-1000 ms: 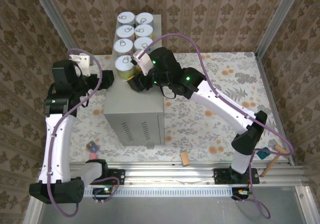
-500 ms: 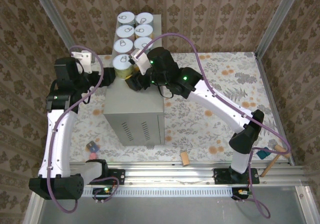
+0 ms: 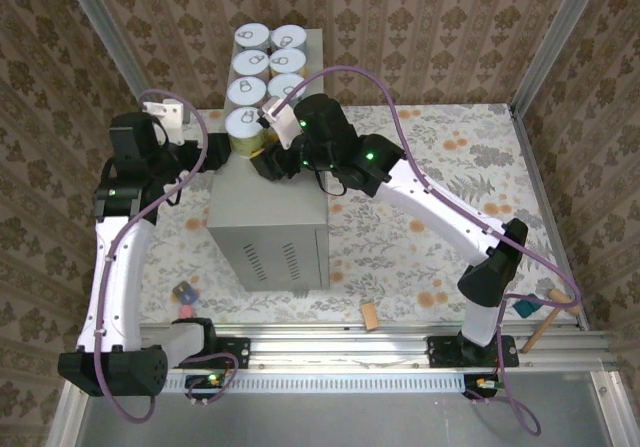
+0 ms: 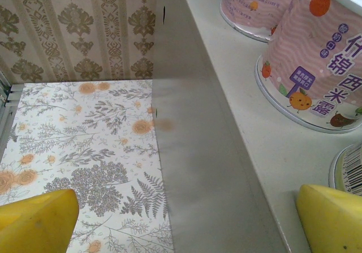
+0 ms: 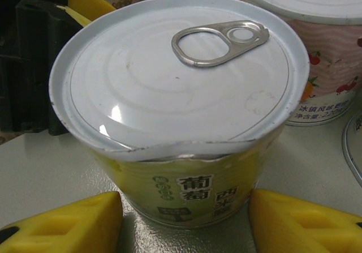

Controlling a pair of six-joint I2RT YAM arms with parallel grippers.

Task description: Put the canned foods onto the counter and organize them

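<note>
Grey counter (image 3: 268, 202) on floral floor (image 3: 420, 217), damask walls (image 3: 420, 27).

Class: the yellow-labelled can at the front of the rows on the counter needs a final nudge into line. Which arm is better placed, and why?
Right. The right gripper faces the yellow-labelled can, open fingers at either side of its base. The left gripper straddles the counter edge, beside the can.

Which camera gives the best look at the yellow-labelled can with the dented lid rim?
The right wrist view: the yellow-labelled can sits close between the yellow fingers, dented lid rim plain. The top external view shows it small; the left wrist view catches perhaps its base edge.
</note>
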